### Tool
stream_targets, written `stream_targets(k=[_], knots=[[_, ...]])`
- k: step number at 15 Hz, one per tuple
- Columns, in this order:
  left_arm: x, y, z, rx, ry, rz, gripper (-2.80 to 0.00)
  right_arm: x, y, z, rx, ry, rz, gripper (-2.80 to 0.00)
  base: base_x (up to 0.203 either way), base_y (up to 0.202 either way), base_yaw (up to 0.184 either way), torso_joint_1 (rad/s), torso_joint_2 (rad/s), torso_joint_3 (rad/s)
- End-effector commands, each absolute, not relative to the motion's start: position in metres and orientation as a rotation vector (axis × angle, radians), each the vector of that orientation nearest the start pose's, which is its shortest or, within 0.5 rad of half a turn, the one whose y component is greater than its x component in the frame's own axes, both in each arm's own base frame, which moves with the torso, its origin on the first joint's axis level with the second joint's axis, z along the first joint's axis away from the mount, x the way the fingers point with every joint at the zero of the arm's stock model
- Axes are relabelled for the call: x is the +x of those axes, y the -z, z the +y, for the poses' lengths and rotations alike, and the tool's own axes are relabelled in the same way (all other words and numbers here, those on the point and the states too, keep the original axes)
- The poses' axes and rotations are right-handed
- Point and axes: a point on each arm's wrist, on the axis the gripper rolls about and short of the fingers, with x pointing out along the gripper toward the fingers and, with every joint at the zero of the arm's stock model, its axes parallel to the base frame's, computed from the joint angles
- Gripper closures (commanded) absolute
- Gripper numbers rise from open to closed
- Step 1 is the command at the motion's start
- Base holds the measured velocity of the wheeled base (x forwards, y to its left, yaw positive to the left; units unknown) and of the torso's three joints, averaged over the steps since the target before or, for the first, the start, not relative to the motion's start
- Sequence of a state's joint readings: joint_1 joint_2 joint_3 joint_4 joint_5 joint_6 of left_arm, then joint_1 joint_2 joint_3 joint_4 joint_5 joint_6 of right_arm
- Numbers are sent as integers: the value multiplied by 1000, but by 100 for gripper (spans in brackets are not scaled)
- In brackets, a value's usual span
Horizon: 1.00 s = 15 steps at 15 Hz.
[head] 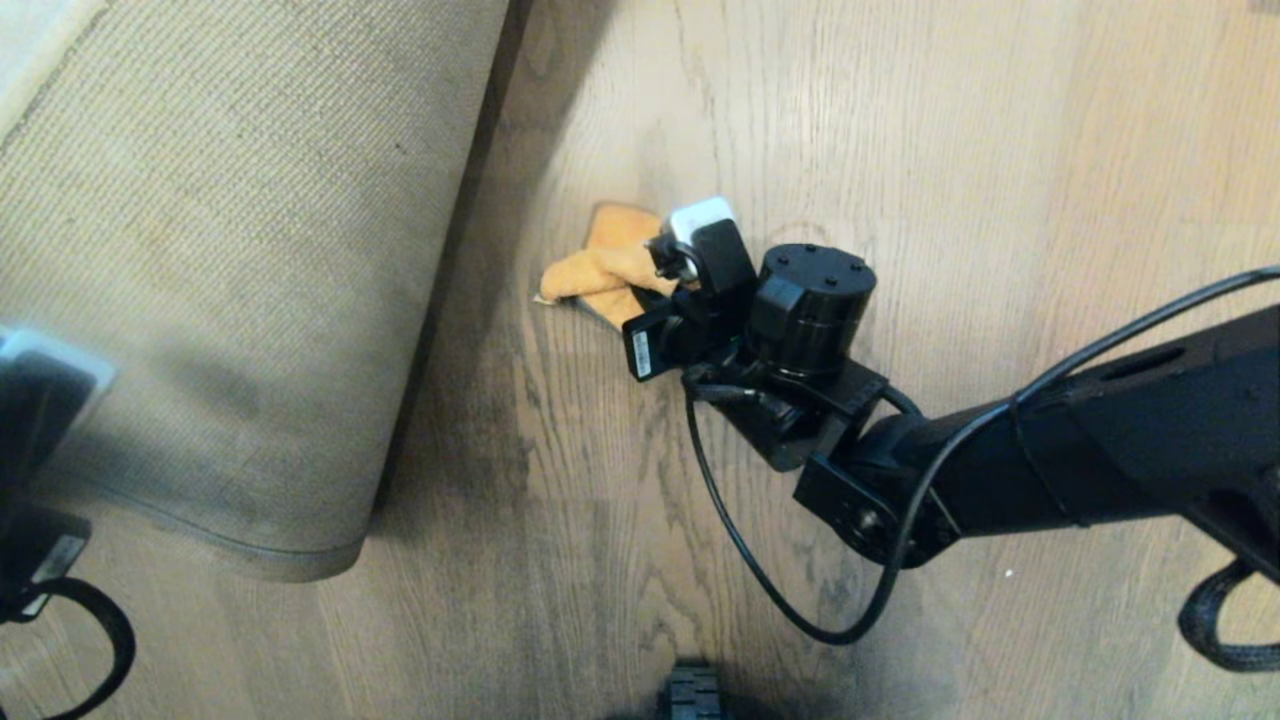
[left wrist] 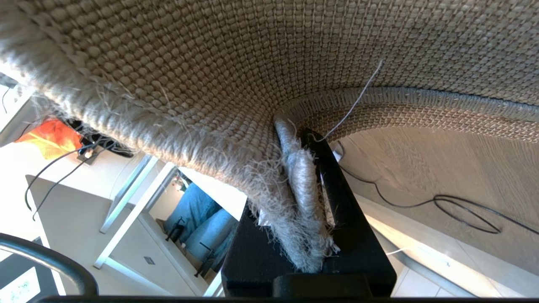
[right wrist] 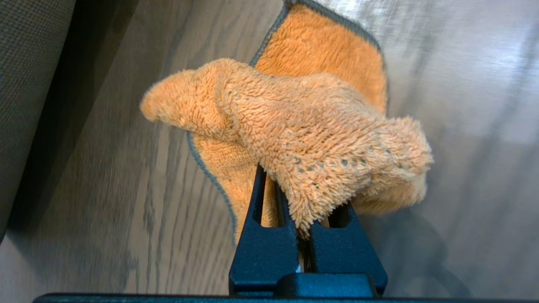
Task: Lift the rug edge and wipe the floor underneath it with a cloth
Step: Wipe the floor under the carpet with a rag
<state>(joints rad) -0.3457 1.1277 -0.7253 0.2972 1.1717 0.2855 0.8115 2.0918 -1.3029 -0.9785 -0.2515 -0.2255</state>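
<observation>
Right end effector [right wrist: 301, 219] pinches the cloth [right wrist: 311, 126] (fingertips buried), seemingly touching the floor [head: 620, 520].

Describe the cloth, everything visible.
The cloth is a small orange-yellow fluffy microfibre rag with a thin dark stitched border. It is bunched and folded over, pinched at one fold by the right gripper, whose fingers are shut on it. Its lower part lies spread on the wood-grain floor, beside but apart from the lifted rug edge.
</observation>
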Motion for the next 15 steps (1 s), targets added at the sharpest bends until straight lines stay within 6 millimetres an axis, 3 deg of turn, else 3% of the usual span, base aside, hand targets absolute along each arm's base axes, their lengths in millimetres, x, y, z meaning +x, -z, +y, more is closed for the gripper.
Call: stream_targets(k=[1,11,15], knots=[[129,-214,-24,764,-726,642,0,285,-220,293,-117,-534,-240,0,0,0,0,0,0,0],[127,-215,-23,758,-727,636,0,252,-235,256,-121,-483,-227,0,0,0,0,0,0,0],[127,-215,-24,761,-723,638,0,224,-227,223,-160,-468,-183,0,0,0,0,0,0,0]])
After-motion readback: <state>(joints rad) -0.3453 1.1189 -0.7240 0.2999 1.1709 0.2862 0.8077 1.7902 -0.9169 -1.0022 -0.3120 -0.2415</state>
